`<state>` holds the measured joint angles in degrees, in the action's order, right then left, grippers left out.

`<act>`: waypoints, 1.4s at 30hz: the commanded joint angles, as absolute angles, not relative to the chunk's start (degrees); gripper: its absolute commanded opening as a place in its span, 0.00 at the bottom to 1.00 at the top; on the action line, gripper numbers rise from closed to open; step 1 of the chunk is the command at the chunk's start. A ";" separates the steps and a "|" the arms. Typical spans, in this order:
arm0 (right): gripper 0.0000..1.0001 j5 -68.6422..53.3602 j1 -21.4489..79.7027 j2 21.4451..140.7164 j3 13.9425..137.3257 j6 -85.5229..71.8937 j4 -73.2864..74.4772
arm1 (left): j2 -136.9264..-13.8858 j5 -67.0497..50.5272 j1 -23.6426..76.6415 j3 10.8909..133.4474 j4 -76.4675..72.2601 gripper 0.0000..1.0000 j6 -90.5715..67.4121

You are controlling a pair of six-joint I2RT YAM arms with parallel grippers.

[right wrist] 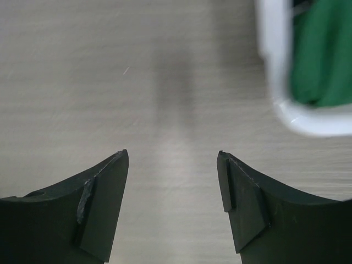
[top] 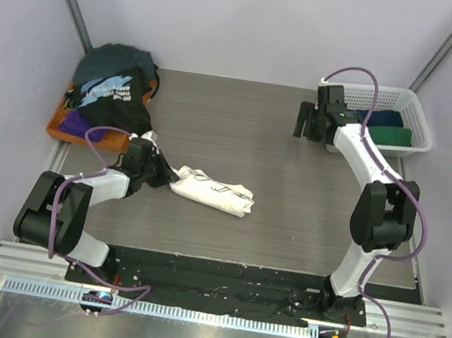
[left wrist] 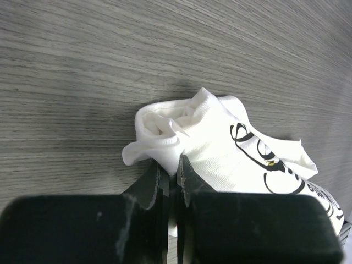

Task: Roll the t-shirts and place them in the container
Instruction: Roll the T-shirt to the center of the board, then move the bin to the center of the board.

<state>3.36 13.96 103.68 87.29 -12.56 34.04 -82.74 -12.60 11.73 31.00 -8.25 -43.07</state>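
A cream-white t-shirt [top: 213, 191] with dark script lies rolled up on the grey table, left of the middle. My left gripper [top: 164, 174] is shut on the roll's left end; in the left wrist view a fold of the white t-shirt [left wrist: 214, 146] is pinched between the closed fingers [left wrist: 190, 176]. My right gripper [top: 308, 122] hangs open over bare table just left of the basket, with nothing between its fingertips [right wrist: 118, 176]. More t-shirts, black with pale-blue print [top: 115, 94] and purple [top: 81, 126], are piled at the far left.
The pile rests on a flat orange tray [top: 59, 131]. A white lattice basket [top: 414, 122] at the far right holds green [top: 392, 138] and dark rolled shirts; its rim [right wrist: 275, 60] and green cloth [right wrist: 324, 55] show in the right wrist view. Walls close in on both sides.
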 commanded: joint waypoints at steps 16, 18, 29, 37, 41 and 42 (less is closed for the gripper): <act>0.70 36.57 12.13 129.20 117.25 -4.49 36.13 | -81.12 -11.43 12.48 29.53 -4.92 0.00 -41.75; 0.71 34.47 11.52 128.85 117.07 -5.09 35.68 | -81.04 -11.60 12.48 29.36 -4.75 0.00 -41.75; 0.04 21.01 9.93 121.57 103.20 -10.90 32.88 | -82.53 -12.04 12.92 30.67 -4.31 0.00 -41.31; 0.01 21.09 16.95 110.13 86.50 -15.20 28.92 | -81.65 -12.04 13.01 30.32 -3.96 0.00 -41.05; 0.02 21.36 23.37 108.81 84.47 -18.89 29.00 | -81.21 -12.04 13.09 30.06 -3.87 0.00 -41.13; 0.02 20.57 25.99 108.72 84.46 -20.46 29.09 | -81.12 -12.04 13.01 29.97 -3.87 0.00 -41.05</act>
<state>25.39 18.20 110.24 86.37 -11.92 28.58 -81.62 -12.01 12.38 30.30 -7.75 -42.85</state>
